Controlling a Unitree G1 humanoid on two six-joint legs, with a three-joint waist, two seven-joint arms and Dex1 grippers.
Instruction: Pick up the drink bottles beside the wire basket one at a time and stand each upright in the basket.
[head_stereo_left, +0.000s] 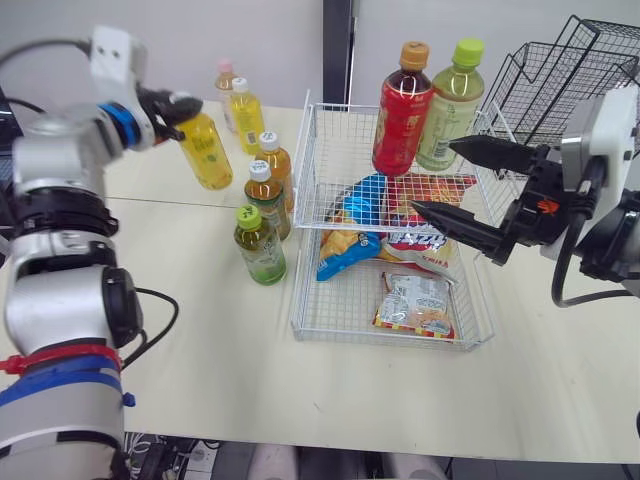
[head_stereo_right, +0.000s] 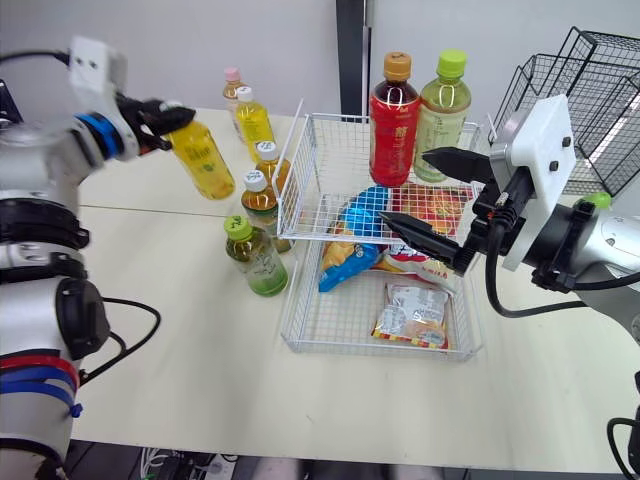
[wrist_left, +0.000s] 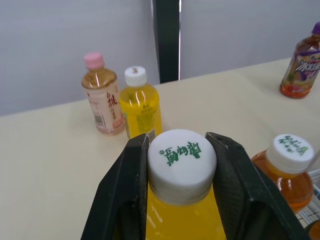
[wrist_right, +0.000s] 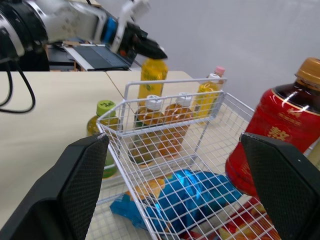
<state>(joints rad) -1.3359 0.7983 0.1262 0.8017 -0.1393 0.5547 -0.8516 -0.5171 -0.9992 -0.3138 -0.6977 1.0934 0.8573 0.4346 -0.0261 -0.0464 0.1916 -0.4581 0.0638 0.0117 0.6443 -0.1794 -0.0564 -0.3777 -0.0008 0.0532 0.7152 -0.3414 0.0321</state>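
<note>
The left gripper (head_stereo_left: 172, 108) pinches the yellow bottle (head_stereo_left: 207, 150), tilted in the air left of the basket (head_stereo_left: 303, 262); its wrist view shows the cap (wrist_left: 181, 159) clamped; in the right wrist view the right gripper (wrist_right: 172, 145) hangs spread over the basket, so carrying the bottle across likely comes next.

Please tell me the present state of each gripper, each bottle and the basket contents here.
left gripper: shut on the cap of the yellow bottle.
yellow bottle: held tilted, outside the wire basket.
right gripper: open, above the basket.
red bottle: upright in the basket.
pale green bottle: upright in the basket.
snack packets: lying on the basket floor.
amber bottles: upright on the table.
small green bottle: upright on the table.
</note>
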